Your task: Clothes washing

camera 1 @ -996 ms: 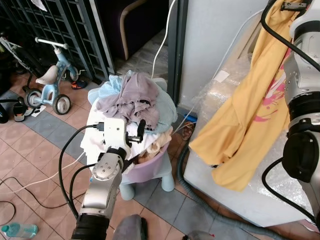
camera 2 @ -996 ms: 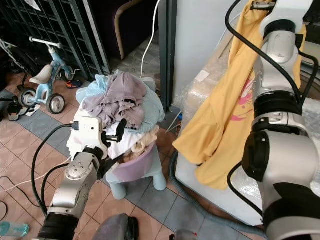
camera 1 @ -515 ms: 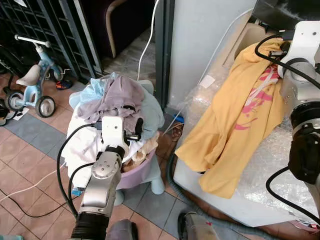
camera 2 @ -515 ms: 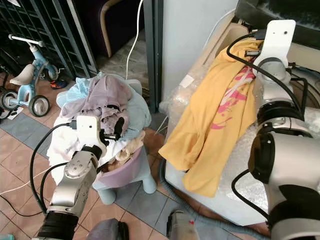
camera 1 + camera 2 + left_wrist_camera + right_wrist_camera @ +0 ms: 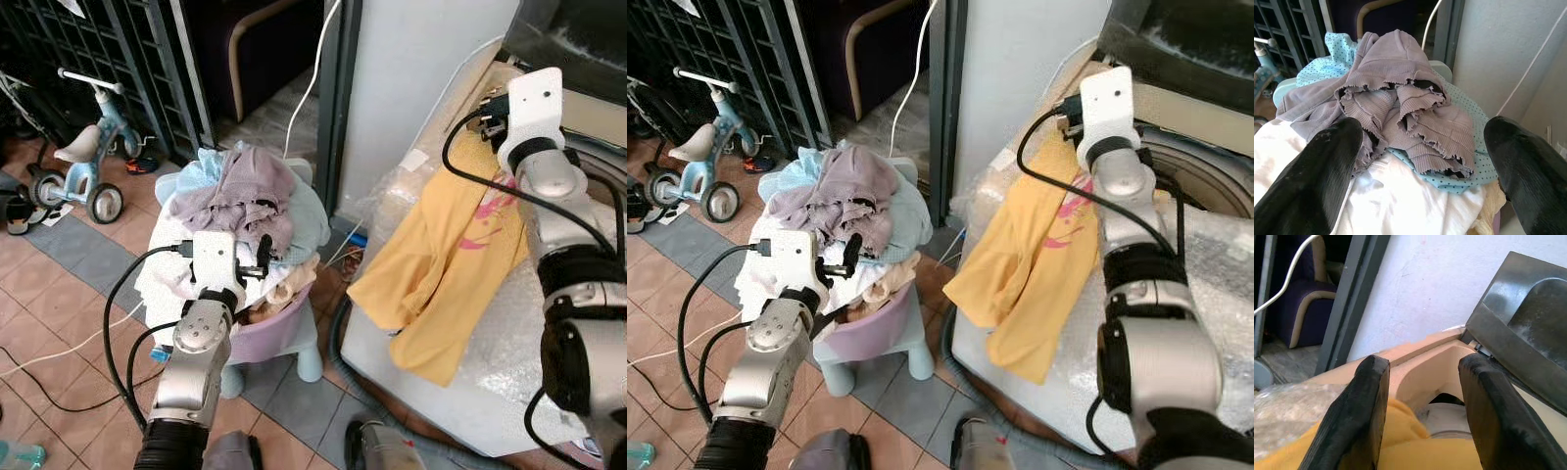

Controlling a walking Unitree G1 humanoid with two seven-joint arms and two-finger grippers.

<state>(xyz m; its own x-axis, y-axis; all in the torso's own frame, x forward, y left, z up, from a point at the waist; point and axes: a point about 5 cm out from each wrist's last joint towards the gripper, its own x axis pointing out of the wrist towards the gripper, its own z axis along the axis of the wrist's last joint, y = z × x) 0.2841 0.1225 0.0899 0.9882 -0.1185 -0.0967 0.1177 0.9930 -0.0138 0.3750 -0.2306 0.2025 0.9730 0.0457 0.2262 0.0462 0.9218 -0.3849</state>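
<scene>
Yellow shirt (image 5: 460, 259) below right hand (image 5: 1420, 396) | fingers spread | washer rim

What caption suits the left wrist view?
Open left gripper poised over a lilac ruffled garment atop the laundry pile.

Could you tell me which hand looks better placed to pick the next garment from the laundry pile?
Left: the left hand hovers open right over the purple garment; the right hand is at the washer.

My left gripper (image 5: 1415, 147) hovers over the clothes pile (image 5: 240, 201) in the basket (image 5: 265, 338) on my left. My right gripper (image 5: 1422, 406) is over the shirt (image 5: 441, 284) draped across the washing machine (image 5: 509, 392) on my right. A tricycle (image 5: 83, 166) stands far left.
</scene>
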